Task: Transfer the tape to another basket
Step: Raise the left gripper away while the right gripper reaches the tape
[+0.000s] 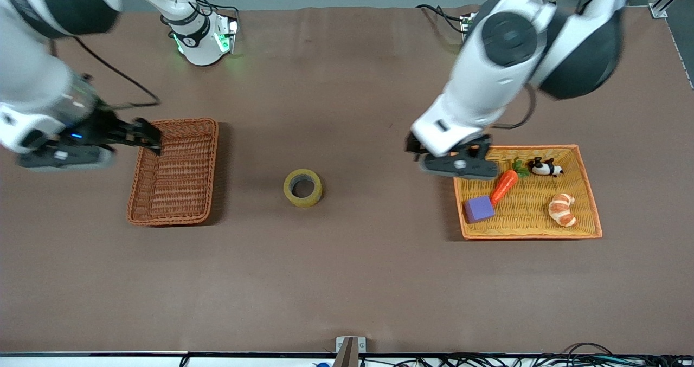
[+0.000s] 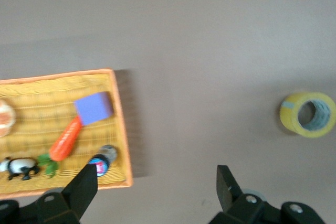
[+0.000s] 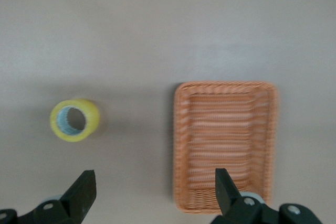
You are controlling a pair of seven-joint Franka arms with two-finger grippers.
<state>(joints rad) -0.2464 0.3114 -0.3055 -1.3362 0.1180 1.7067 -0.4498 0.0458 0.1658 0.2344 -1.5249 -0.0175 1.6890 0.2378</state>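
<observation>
The tape (image 1: 302, 187), a yellowish ring, lies flat on the brown table between the two baskets. It also shows in the left wrist view (image 2: 308, 114) and in the right wrist view (image 3: 74, 119). The reddish-brown wicker basket (image 1: 179, 185) stands toward the right arm's end and shows in the right wrist view (image 3: 226, 145); nothing is in it. My right gripper (image 1: 153, 137) is open and holds nothing, up over that basket's edge (image 3: 155, 182). My left gripper (image 1: 445, 149) is open and holds nothing, over the corner of the yellow tray (image 2: 157, 182).
The flat yellow tray (image 1: 528, 236) with an orange rim lies toward the left arm's end. It holds a carrot (image 1: 504, 187), a purple block (image 1: 479, 208), a croissant (image 1: 562, 210), a panda toy (image 1: 545, 167) and a small bottle (image 2: 105, 158).
</observation>
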